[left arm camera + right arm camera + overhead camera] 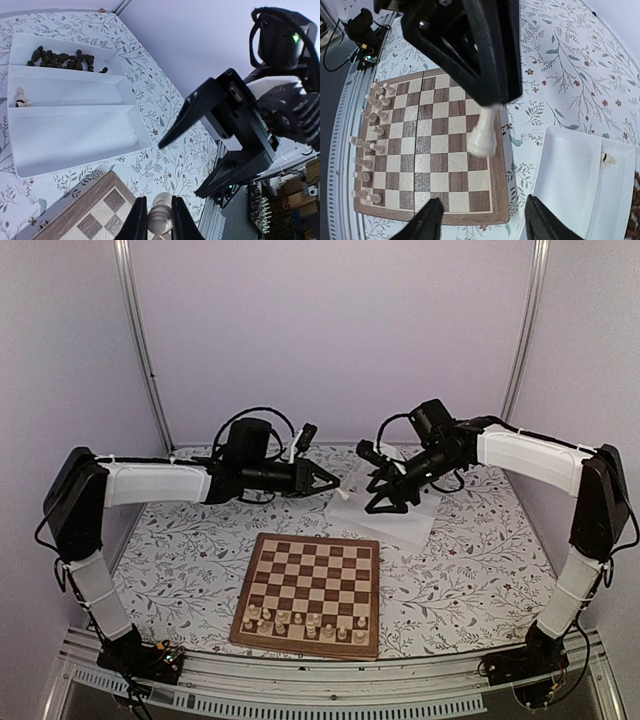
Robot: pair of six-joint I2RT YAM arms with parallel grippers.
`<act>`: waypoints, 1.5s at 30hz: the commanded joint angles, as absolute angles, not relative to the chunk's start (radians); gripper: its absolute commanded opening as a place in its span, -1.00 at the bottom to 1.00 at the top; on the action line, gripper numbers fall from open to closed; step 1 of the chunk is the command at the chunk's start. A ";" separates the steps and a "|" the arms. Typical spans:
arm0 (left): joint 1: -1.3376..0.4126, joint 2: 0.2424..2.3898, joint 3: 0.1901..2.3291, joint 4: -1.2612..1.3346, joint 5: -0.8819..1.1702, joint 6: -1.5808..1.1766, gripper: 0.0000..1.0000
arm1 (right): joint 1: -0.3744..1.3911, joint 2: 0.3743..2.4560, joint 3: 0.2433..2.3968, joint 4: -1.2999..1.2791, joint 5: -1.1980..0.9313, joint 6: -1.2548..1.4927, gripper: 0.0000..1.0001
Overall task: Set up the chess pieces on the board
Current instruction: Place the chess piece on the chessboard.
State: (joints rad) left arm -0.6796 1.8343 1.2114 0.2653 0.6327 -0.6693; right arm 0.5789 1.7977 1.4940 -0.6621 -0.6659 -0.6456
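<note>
Near rows of the board point(315, 565) already carry pale chess pieces point(300, 622), with gaps among them. My left tool point(159, 223) is clamped on one pale piece point(161, 211), lifted near the board's far edge. My right tool point(489, 220) stands open and empty just beside it. Beyond them a white tray point(70, 135) sits on the worktop point(450, 580), with a lone cream piece point(20, 97) in the middle bay and dark pieces point(60, 57) in the far bay. Step, I judge: place the held piece. Right tool clears first, then I carry high over the standing rows, drop straight into a gap, and set the base flat before letting go.
</note>
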 commanded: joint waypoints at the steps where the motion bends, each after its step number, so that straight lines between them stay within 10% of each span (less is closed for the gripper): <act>1: -0.687 1.652 1.215 -0.115 0.510 -0.404 -0.85 | 0.532 1.658 1.407 -0.673 -0.652 -0.665 0.94; 12: -0.916 1.349 1.148 -0.599 0.175 -0.197 -0.84 | 0.242 1.491 1.110 -0.400 -0.629 -0.541 0.98; 45: -1.372 1.400 0.896 -0.447 -0.148 -0.344 -0.83 | 0.115 1.525 1.024 -0.363 -0.641 -0.574 0.98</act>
State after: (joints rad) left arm -1.3495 1.3834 0.9142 -0.4995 -0.1390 -0.3302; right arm 0.1112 1.5288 1.0340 -0.3779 -0.6228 -0.5652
